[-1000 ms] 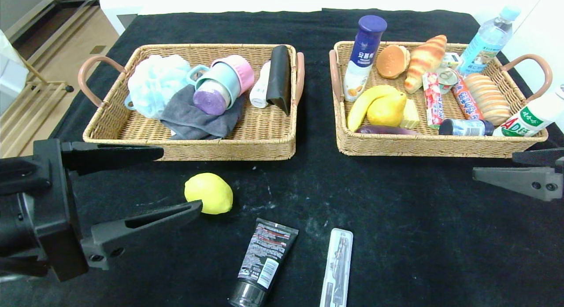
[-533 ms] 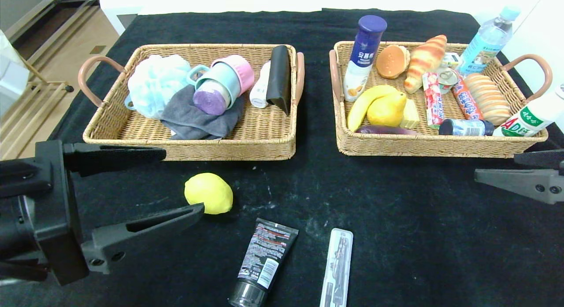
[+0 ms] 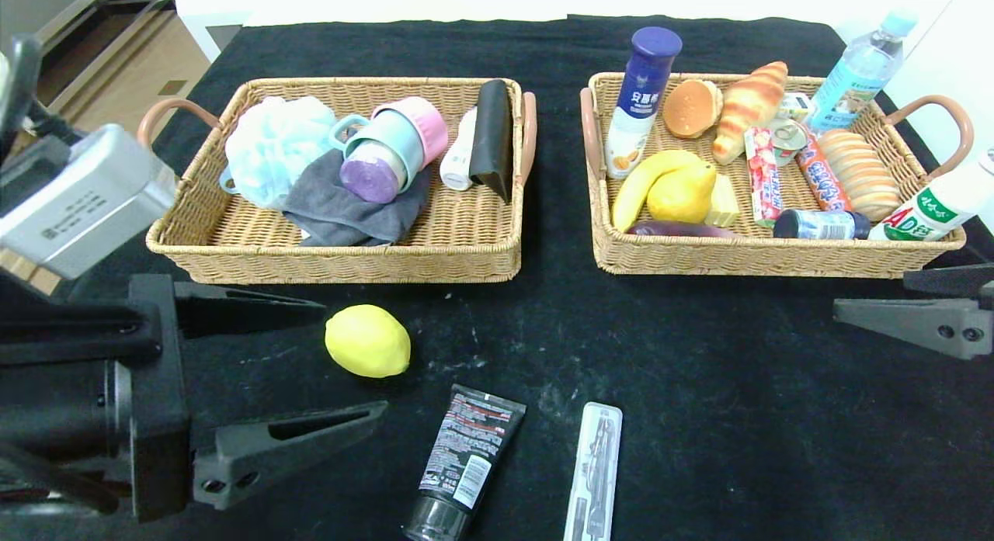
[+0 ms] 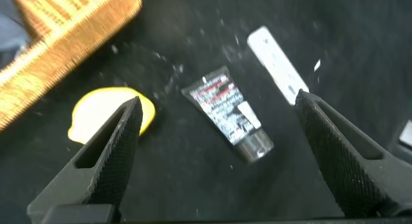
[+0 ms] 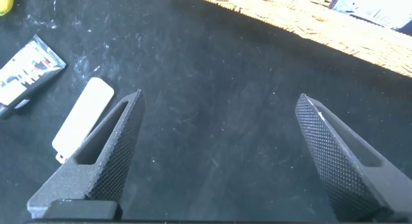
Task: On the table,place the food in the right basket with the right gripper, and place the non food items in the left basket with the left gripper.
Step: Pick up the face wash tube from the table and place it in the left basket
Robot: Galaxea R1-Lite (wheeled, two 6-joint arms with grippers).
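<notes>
fingers (image 3: pixel 287 440) of left gripper (image 3: pixel 353 362) spread wide, lemon (image 3: pixel 367 341) at one tip, tube (image 3: pixel 463 459) just beyond; right gripper (image 5: pixel 219 108) wide, over bare table (image 3: pixel 738 417).

Bright, even overhead light, soft shadows under the baskets, white glare along the far edge, and the left wrist view smears with blur around the lemon (image 4: pixel 111 112).

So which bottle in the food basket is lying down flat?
The small dark bottle near the front rim. The blue-capped one stands upright, and the other bottles lean on the rim.
</notes>
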